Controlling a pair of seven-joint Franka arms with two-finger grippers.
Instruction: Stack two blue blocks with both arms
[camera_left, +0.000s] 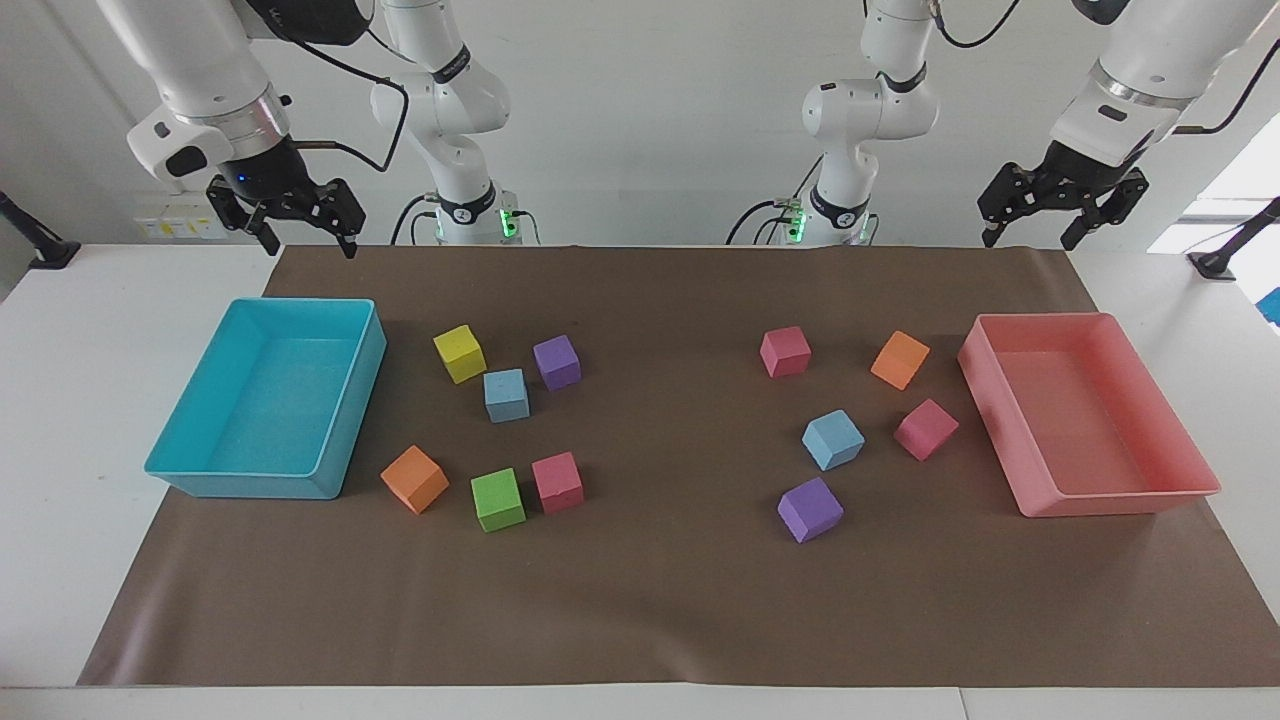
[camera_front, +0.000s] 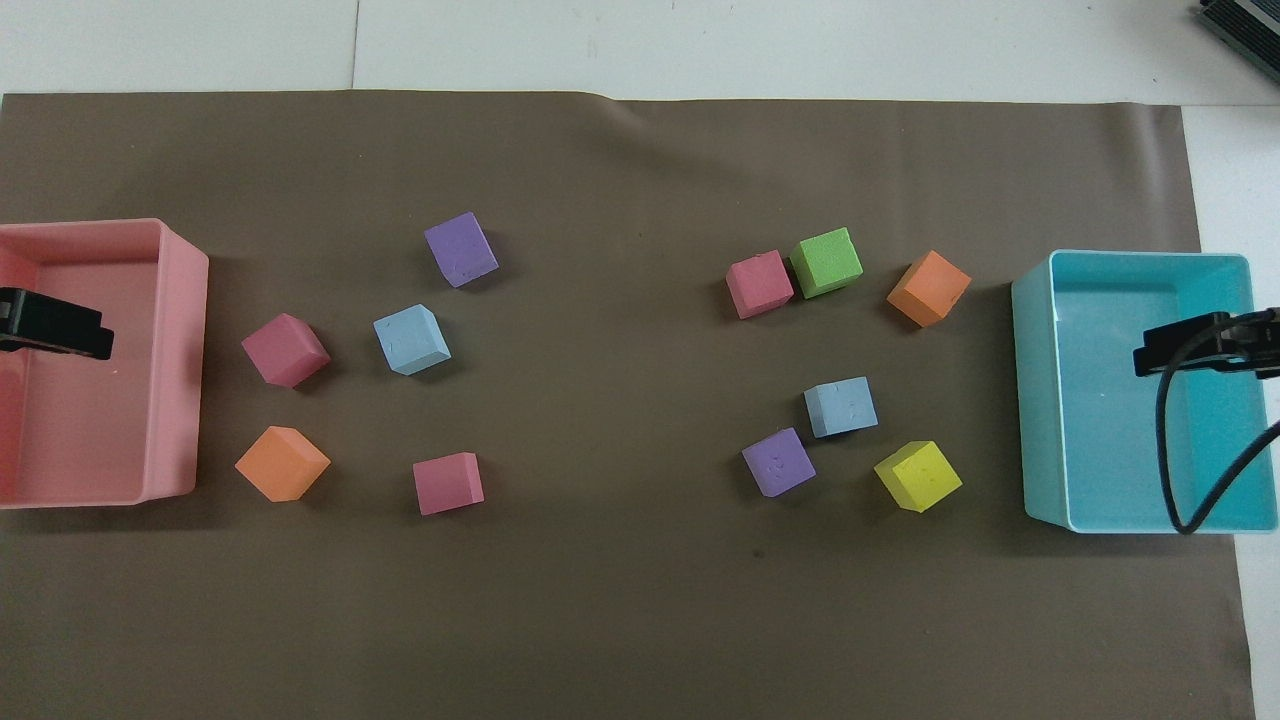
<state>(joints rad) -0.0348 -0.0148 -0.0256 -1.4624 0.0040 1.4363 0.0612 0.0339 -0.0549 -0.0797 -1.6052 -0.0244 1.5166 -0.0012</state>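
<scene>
Both hands hang raised with fingers spread and hold nothing: the right hand (camera_left: 305, 232) over the turquoise tray (camera_left: 352, 400), the left hand (camera_left: 1058, 218) over the pink tray (camera_left: 1190, 415). On the surface (camera_left: 660, 600), one blue block (camera_left: 506, 395) sits between a yellow cube (camera_left: 459, 353) and a purple cube (camera_left: 556, 362); the other blue block (camera_left: 832, 439) lies farther out, toward the left arm's end.

I see a white table (camera_left: 60, 330) carrying a brown mat (camera_left: 660, 600). On the mat, a turquoise tray (camera_left: 345, 420) sits at the right arm's end and a pink tray (camera_left: 990, 400) at the left arm's. Near the turquoise tray lie yellow, purple, orange, green and pink cubes around one blue block (camera_left: 506, 394). Near the pink tray the other blue block (camera_left: 832, 439) lies among two pink cubes, an orange one and a purple one.
</scene>
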